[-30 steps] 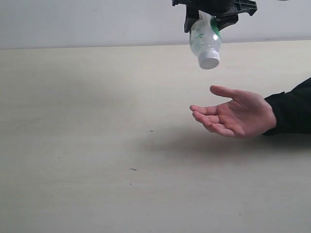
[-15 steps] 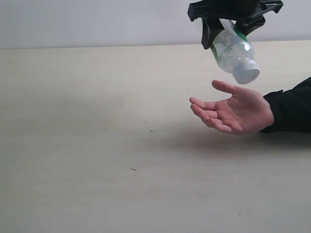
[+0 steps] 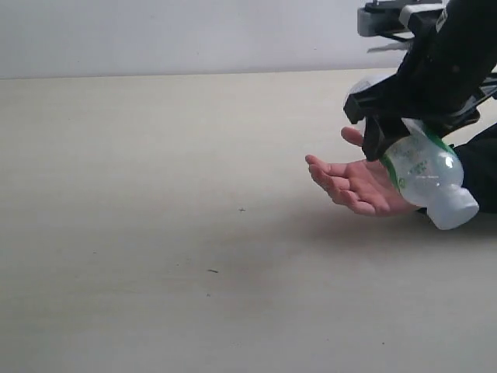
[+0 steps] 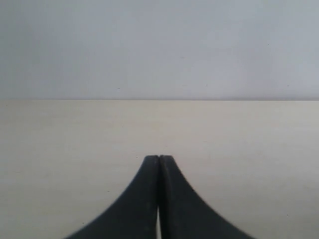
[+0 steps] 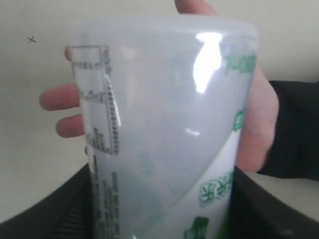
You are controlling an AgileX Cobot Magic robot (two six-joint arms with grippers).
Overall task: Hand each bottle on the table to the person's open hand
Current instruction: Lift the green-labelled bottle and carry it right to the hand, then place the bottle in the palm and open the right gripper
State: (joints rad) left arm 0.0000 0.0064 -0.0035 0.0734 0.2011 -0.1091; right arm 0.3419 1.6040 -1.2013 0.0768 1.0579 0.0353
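My right gripper [image 3: 396,140] is shut on the clear bottle with the green label [image 3: 429,177], which hangs tilted with its white cap low and to the right. The bottle sits just over the palm of the person's open hand [image 3: 349,184], palm up at the right of the table [image 3: 155,233]. In the right wrist view the bottle [image 5: 164,134] fills the frame between the dark fingers [image 5: 60,209], with the hand [image 5: 261,119] behind it. My left gripper [image 4: 159,158] is shut and empty above bare table. No other bottles are in view.
The person's black sleeve [image 3: 481,167] lies at the right edge, partly behind the bottle. A pale wall [image 3: 155,35] runs along the far table edge. A few tiny dark specks [image 3: 213,271] mark the tabletop.
The right gripper has moved sideways with the bottle, at about the same height, to over the palm. The hand has stayed roughly in place.
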